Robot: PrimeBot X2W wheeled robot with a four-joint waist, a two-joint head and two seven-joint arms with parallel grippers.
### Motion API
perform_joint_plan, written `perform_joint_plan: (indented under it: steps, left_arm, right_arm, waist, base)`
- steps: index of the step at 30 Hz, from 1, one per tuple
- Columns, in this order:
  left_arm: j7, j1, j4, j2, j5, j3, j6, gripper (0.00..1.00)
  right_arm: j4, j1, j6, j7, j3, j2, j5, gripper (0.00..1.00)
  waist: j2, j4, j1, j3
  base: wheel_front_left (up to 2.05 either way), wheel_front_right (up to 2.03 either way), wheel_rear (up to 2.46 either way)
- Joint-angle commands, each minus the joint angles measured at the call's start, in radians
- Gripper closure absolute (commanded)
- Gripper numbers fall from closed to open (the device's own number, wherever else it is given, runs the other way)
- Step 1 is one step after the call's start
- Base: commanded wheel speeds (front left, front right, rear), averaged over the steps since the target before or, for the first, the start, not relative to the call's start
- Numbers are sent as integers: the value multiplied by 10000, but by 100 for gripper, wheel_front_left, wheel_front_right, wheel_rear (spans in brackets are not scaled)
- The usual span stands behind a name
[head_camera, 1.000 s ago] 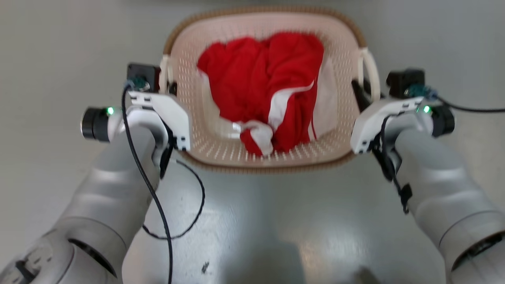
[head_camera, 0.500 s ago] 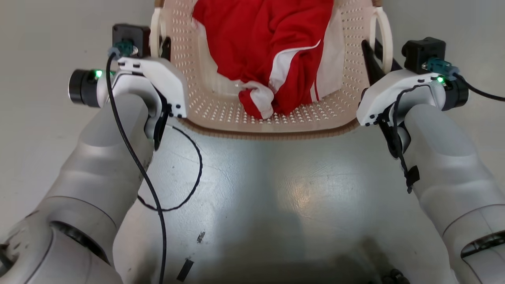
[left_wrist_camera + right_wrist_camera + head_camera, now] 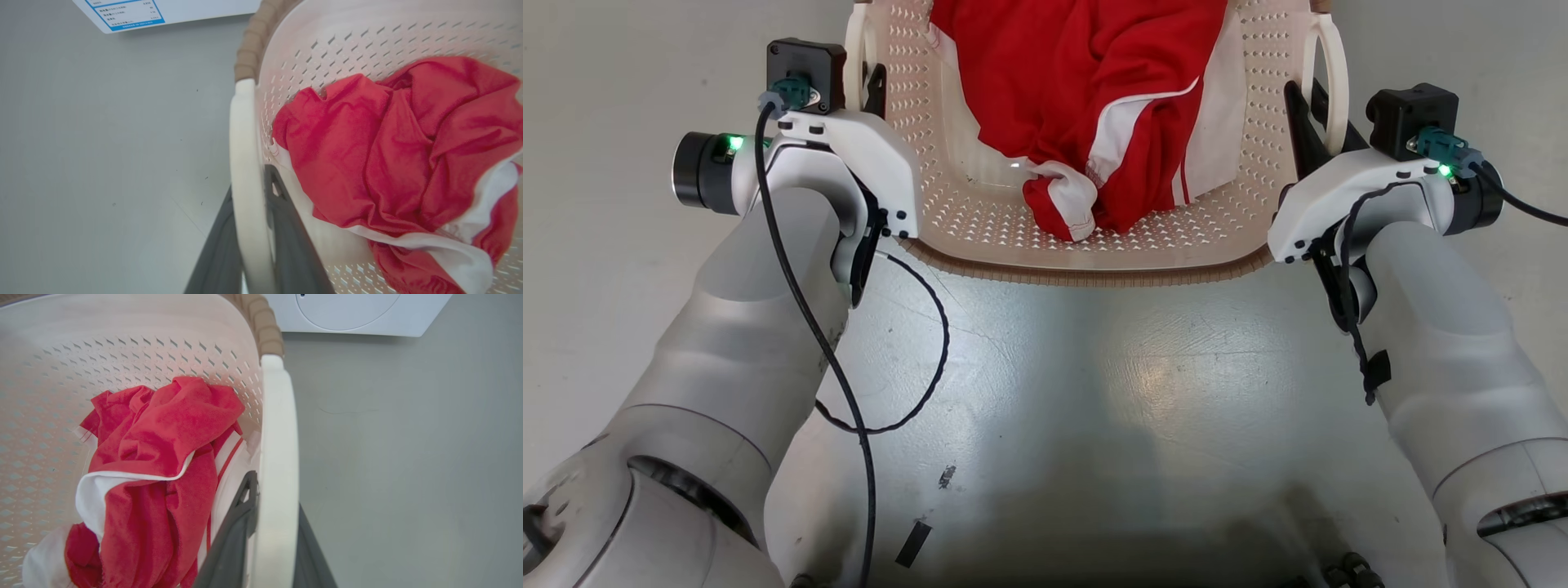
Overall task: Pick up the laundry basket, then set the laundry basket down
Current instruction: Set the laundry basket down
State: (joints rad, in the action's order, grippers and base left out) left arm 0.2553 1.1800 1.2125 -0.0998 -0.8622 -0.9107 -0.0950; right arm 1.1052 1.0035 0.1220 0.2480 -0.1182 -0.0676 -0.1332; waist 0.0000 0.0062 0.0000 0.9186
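Laundry basket [image 3: 1094, 274] sits top-centre in my head view, left gripper [image 3: 250, 192] clamped round one loop handle [image 3: 244, 134], right gripper [image 3: 276, 494] round the other.

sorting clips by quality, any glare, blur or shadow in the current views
Head view: sharp, pale glare on the glossy grey floor, a dark shadow at bottom centre. Left wrist view: the red and white garment softens toward the right edge. Right wrist view: the wall of the cream-white perforated plastic laundry basket smears at top left.
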Motion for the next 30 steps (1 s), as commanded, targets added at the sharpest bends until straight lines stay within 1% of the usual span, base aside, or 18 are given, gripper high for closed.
perform_joint_plan:
  steps: [1,6,30]
  left_arm:
    - [63,212,18,-381,97,149,-14,100]
    - [64,238,215,-300,108,160,82,100]
    - [64,313,528,-210,203,292,177,100]
  right_arm:
    - [-175,-504,87,137,-186,170,120,100]
    - [-112,-473,87,137,-178,172,89,100]
    - [-80,-387,87,137,-276,173,-58,100]
  waist:
    - [0,11,0,8]
    - [0,28,0,27]
    - [0,9,0,215]
  base:
    - [0,0,0]
    - [0,0,0]
    - [0,0,0]
